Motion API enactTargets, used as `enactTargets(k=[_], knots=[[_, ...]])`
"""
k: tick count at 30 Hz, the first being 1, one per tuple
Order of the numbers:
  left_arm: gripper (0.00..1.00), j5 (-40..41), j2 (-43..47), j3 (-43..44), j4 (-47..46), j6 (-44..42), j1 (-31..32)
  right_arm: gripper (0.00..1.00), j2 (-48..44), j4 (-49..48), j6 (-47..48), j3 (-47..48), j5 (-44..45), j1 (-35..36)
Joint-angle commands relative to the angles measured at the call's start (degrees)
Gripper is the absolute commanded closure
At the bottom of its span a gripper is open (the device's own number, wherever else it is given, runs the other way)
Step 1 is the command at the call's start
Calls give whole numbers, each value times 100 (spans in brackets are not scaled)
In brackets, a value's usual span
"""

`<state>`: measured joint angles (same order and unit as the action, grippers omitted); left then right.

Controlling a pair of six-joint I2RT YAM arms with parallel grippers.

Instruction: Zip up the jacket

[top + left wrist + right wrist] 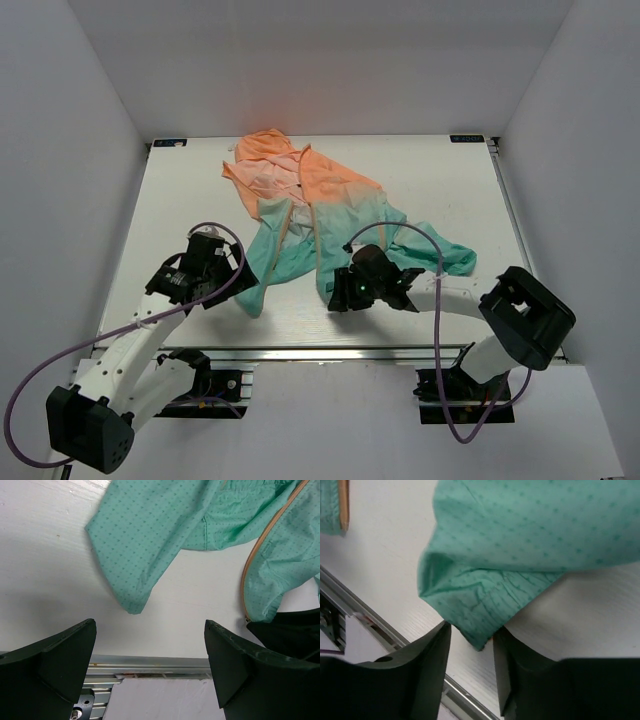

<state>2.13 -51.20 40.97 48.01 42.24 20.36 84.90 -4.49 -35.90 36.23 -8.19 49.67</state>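
White worktop (180,200) has your jacket (320,200) spread unzipped in the middle, orange hood (268,146) far, teal hem near. Your left gripper (150,624) gapes empty by one front panel's corner; right gripper (470,627) straddles a hem corner (480,615), can't tell if pinched

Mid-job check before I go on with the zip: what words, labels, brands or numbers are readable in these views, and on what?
No text is readable in any view.
On the far edge of the table, the left tag: too small to read.
On the same edge, the right tag: too small to read.
On the jacket: a dotted pattern only, no label or brand showing.
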Motion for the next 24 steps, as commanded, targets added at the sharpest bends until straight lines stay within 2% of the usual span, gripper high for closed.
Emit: enactTargets(k=[1, 3, 5, 6, 8, 9, 10, 12, 13, 17, 19, 20, 22, 23, 24], knots=[[2, 51, 137, 165, 86, -23, 12, 58, 114, -96, -338, 139, -42, 226], [2, 42, 128, 192, 103, -14, 12, 74, 114, -34, -549, 253, -130, 367], [2, 33, 128, 210, 112, 21, 12, 81, 88, -87, -751, 323, -279, 561], [2, 33, 137, 210, 112, 30, 12, 87, 44, -383, -1048, 289, -411, 596], [2, -11, 128, 218, 112, 48, 12, 89, 0, -998, -1383, 44, -814, 667], [2, -28, 137, 210, 86, 48, 12, 98, -131, -1323, -1811, -80, -877, 693], [2, -63, 137, 201, 68, 30, 12, 100, -175, -2101, -2033, -211, -930, 754], [2, -81, 154, 174, 59, 21, 12, 100, -176, -2966, -2707, -632, -1114, 790], [2, -81, 154, 174, 68, 21, 12, 100, -150, -3840, -2903, -791, -1124, 816], [2, -125, 198, 183, 77, 48, 12, 100, -53, -5621, -3668, -1635, -870, 834], [2, -143, 242, 166, 51, 56, 12, 93, 17, -5546, -3792, -1794, -869, 834], [2, -143, 242, 174, 42, 65, 12, 92, 17, -4927, -3723, -1769, -834, 834], [2, -108, 233, 209, 94, 74, 12, 79, -131, -4117, -3434, -1646, -729, 834], [2, -90, 216, 227, 112, 74, 12, 72, -271, -3120, -3050, -1584, -372, 834], [2, -29, 198, 262, 182, 74, 12, 58, -638, -2623, -2880, -1523, -133, 834]])
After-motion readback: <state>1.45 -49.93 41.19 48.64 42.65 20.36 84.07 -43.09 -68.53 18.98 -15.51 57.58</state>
